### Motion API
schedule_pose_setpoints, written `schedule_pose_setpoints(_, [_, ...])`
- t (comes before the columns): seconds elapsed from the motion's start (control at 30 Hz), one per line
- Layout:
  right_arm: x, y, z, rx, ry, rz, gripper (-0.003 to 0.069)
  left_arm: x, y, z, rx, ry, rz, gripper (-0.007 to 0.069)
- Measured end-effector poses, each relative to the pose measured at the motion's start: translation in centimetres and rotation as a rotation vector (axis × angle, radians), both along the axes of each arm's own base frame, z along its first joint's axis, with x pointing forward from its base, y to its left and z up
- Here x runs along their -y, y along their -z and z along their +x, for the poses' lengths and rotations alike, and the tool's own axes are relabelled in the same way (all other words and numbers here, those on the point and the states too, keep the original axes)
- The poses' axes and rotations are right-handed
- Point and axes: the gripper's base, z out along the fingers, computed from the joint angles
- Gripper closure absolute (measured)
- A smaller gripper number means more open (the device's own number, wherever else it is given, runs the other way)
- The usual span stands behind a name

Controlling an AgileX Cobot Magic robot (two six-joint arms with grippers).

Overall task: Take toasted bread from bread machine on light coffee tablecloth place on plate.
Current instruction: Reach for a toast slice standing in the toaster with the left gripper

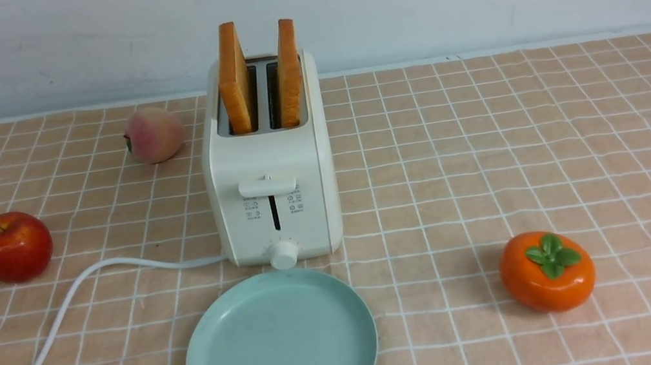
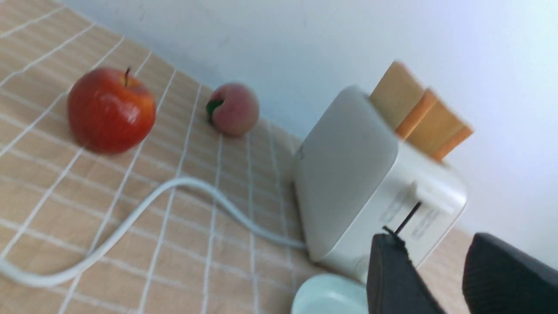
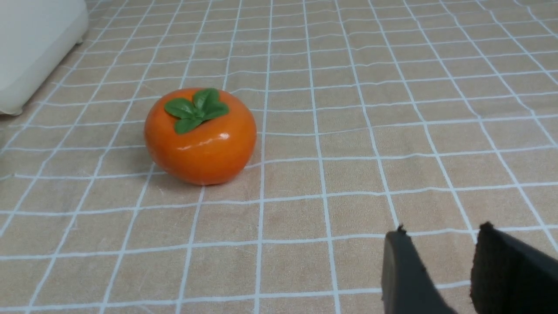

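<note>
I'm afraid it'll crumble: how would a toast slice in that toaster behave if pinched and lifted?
Probably stiff: the left slice and right slice stand straight in the toaster without sagging. Likely light, being thin. Their browned, dry-looking crusts suggest a hard pinch could crack them.

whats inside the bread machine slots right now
One toasted bread slice in each slot of the bread machine: left slice, right slice, tops sticking out. Their lower parts are hidden inside the body.

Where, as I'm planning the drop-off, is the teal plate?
Front view: the round pale-teal plate lies centre-front on the checked tan tablecloth, just before the cream-white toaster, left of the orange persimmon.
</note>
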Motion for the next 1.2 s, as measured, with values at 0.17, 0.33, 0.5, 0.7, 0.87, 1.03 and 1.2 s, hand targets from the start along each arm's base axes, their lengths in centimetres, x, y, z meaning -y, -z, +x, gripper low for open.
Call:
schedule_pose_setpoints(0.17, [-0.3,-0.7,0.2,0.092,0.025,0.256,0.0418,-0.2,-0.6,0.0,0.053,-0.009,-0.081,0.0385])
schedule_pose_setpoints(0.33, [-0.1,-2.3,0.4,0.246,0.078,0.568,0.0418,-0.5,-1.6,-0.2,0.167,-0.035,-0.138,0.0455])
schedule_pose_setpoints(0.5, [0.3,-2.9,0.4,0.324,0.119,0.738,0.0418,-0.9,-5.6,-1.3,0.348,-0.05,-0.164,0.0638])
schedule_pose_setpoints(0.7, [0.5,-4.6,0.1,0.376,0.13,0.971,0.0428,0.0,-14.4,-2.1,0.185,0.034,-0.02,0.0638])
schedule_pose_setpoints(0.87, [-0.8,-12.3,-1.7,0.429,-0.051,0.81,0.0504,1.2,-18.3,2.5,-0.363,0.11,0.217,0.0638])
schedule_pose_setpoints(1.03, [-2.6,-20.1,0.2,0.147,-0.219,0.413,0.0652,2.5,-15.9,11.2,-0.82,0.207,0.357,0.0638])
schedule_pose_setpoints(1.2, [-3.7,-21.2,4.3,-0.386,-0.367,0.244,0.0676,4.4,-11.9,17.9,-1.02,0.366,0.405,0.0638])
